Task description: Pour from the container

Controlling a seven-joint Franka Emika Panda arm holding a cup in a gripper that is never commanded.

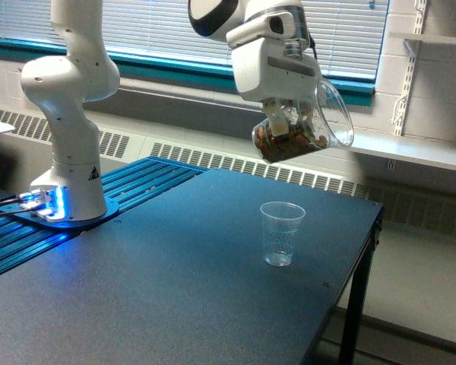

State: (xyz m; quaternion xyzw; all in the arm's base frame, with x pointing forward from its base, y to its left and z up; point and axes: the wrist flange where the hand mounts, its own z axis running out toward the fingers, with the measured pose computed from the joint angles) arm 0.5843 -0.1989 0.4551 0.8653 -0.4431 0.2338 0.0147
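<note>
Clear container (308, 125), clamped in the fingers (289, 114), hangs tilted, well above the ribbed cup (281, 233) near the table's edge (368, 236).

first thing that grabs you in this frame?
The gripper up top, holding the beaker tilted with its mouth toward the exterior view's right and brown bits heaped at its low end. Below it a small empty ribbed cup stands upright on the dark table. The arm's base glows blue at left.

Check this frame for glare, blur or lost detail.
Exterior view: blue glow flares at the arm base; the window blinds are bright but not washed out; the tilted container and cup read clearly; the pincer is visible enough to judge.
</note>
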